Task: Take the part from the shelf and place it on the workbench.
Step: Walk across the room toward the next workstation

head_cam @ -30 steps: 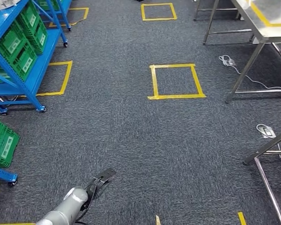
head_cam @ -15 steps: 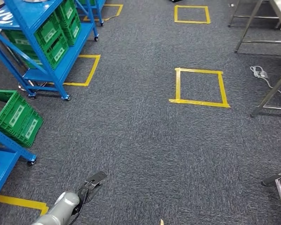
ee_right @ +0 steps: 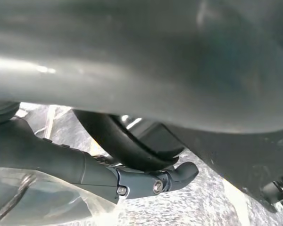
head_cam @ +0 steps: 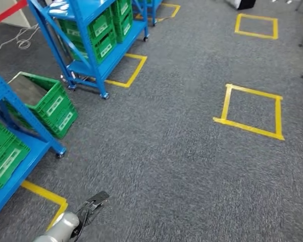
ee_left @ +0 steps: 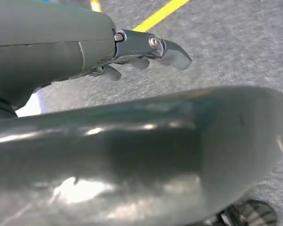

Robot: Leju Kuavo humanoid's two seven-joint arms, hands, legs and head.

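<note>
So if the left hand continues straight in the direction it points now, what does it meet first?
Probably only the carpet floor. In the head view the left hand points forward and to the right, over bare carpet, away from the blue shelves. Depth is unclear, but that line looks free.

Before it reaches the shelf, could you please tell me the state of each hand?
Left hand: open, fingers extended, holding nothing.
Right hand: open, holding nothing.

Blue wheeled shelf (head_cam: pixel 90 48) at upper left on grey carpet, stacked with green crates (head_cam: pixel 104 31), a second green-crated rack nearer.
</note>
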